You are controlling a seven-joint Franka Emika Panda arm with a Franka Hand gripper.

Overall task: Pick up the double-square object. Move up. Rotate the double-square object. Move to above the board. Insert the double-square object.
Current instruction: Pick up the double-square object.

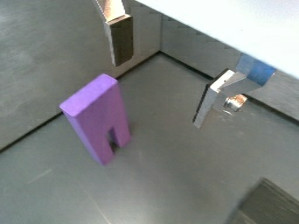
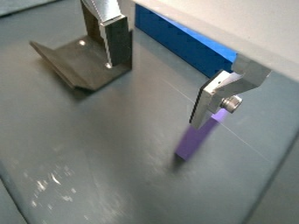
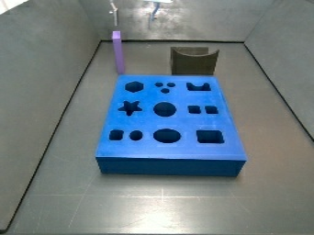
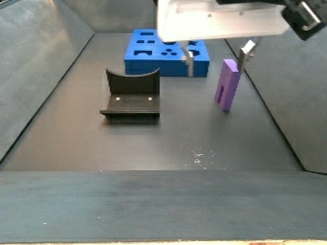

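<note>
We see the tool (image 1: 163,74) hovering above the grey floor (image 1: 176,184) with its silver fingers (image 2: 114,39) spread wide and nothing between them. The double-square object (image 1: 96,116) stands upright on the floor just beside the tool, untouched, and in a side view it (image 4: 228,84) rises near the right wall. The board (image 3: 168,124) lies flat on the floor well apart from the purple piece, and the fixture (image 4: 132,96) stands near the board's end.
</note>
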